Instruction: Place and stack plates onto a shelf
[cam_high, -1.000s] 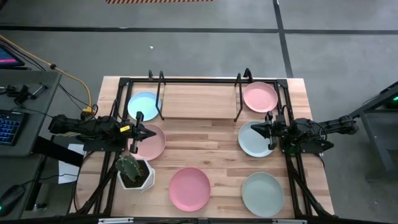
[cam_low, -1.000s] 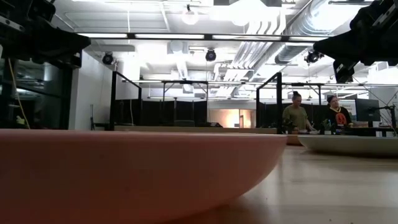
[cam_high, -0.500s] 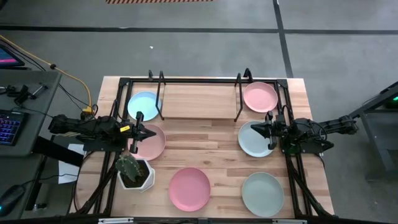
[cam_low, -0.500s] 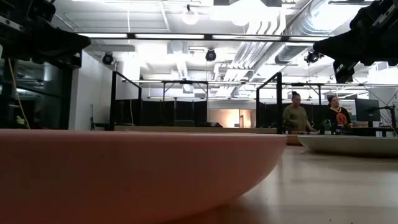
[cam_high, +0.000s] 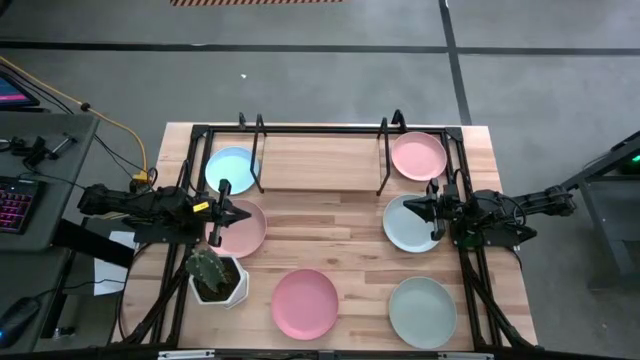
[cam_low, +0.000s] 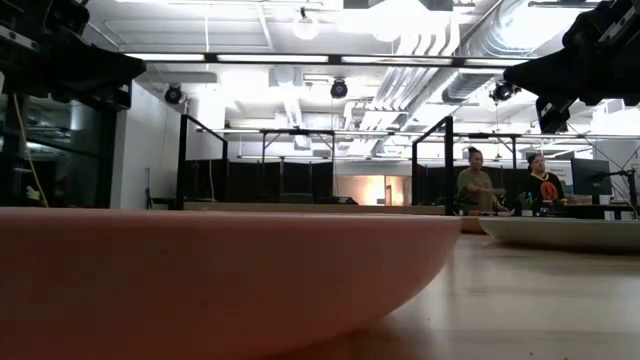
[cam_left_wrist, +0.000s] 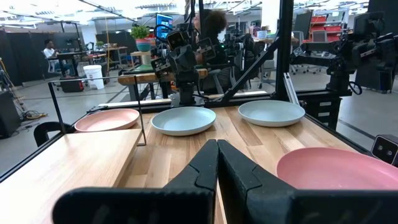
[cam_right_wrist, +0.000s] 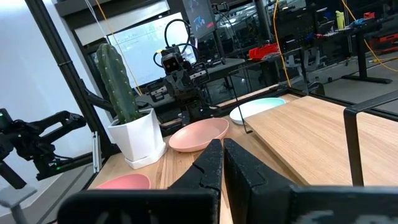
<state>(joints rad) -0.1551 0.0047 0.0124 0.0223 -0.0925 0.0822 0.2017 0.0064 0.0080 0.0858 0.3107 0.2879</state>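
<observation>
Six plates lie flat on the table in the high view. A light blue plate (cam_high: 232, 168) sits at the left end of the shelf (cam_high: 320, 163) and a pink plate (cam_high: 418, 155) at its right end. Nearer are a pink plate (cam_high: 240, 230), a pale blue-green plate (cam_high: 408, 224), a pink plate (cam_high: 305, 302) and a mint plate (cam_high: 422, 312). My left gripper (cam_high: 243, 213) (cam_left_wrist: 216, 144) is shut and hovers over the left pink plate. My right gripper (cam_high: 408, 207) (cam_right_wrist: 221, 144) is shut and hovers over the pale plate. Neither touches anything.
A white pot with a cactus (cam_high: 214, 275) (cam_right_wrist: 124, 106) stands near the left gripper, at the table's left near side. A black tube frame (cam_high: 300, 129) runs around the table's edges. The shelf's thin black brackets (cam_high: 260, 150) stand at both ends. People (cam_low: 478, 190) stand in the room beyond.
</observation>
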